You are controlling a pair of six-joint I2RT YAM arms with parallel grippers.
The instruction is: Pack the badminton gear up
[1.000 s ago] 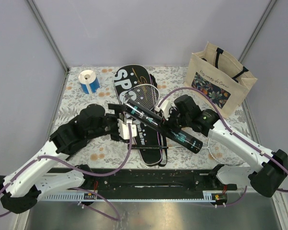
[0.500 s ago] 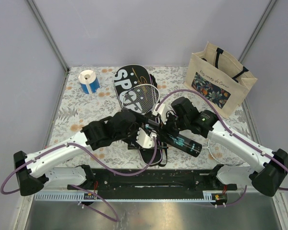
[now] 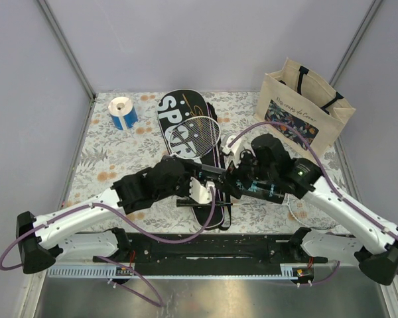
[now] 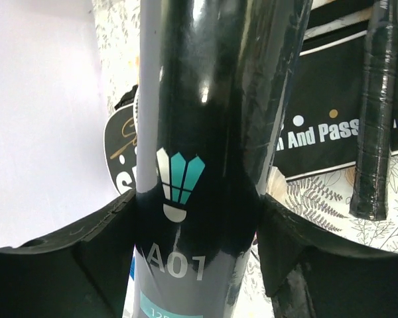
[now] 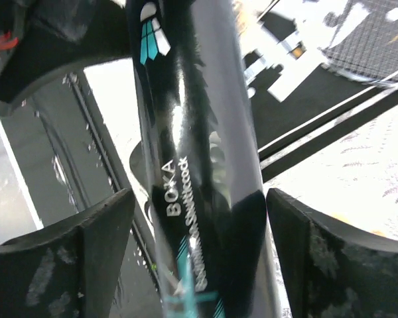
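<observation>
The left pincer [image 4: 198, 205] holds the long black tube [image 4: 199, 99], with both fingers pressed against its sides just below the teal shuttlecock logo. The right pincer [image 5: 199, 195] straddles the same tube further along, its jaws wide with a thin gap on each side. The tube runs between the two arms, across the lower end of the black SPORT case [image 3: 176, 122]. The case lies on the floral tabletop [image 3: 113, 159] with a white-framed racket [image 3: 202, 132] resting on it. A beige tote bag [image 3: 298, 116] stands at the far right.
</observation>
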